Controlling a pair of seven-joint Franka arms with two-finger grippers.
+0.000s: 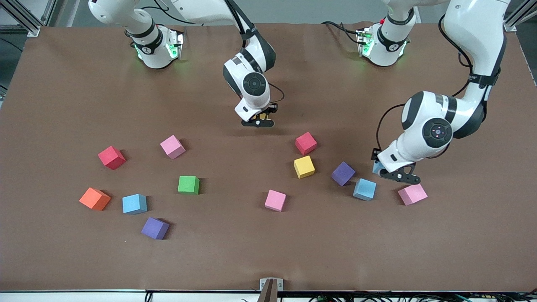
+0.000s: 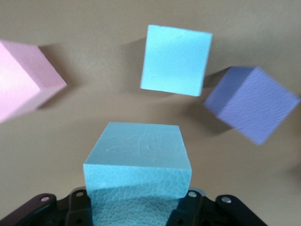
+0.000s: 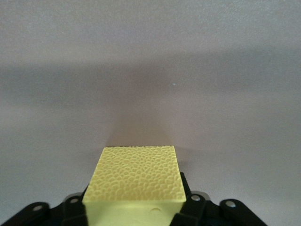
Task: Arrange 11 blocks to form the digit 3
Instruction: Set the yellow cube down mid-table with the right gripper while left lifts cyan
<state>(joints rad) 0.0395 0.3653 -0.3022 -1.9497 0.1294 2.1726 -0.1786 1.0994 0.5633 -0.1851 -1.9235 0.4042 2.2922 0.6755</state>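
Observation:
My left gripper (image 1: 396, 175) is shut on a light blue block (image 2: 137, 160), low over the table between another light blue block (image 1: 364, 189) and a pink one (image 1: 412, 193). My right gripper (image 1: 258, 122) is down at the table's middle with a yellow block (image 3: 134, 174) in it. Loose blocks lie apart: red (image 1: 306, 143), yellow (image 1: 304, 166), purple (image 1: 343, 173), pink (image 1: 275, 200), green (image 1: 188, 184), pink (image 1: 172, 147), red (image 1: 111, 157), light blue (image 1: 134, 204). No digit 3 shows.
An orange cube (image 1: 95, 199) and a second purple cube (image 1: 155, 228) lie toward the right arm's end, near the front camera. The brown table (image 1: 461, 251) has bare room around the right gripper and along its front edge.

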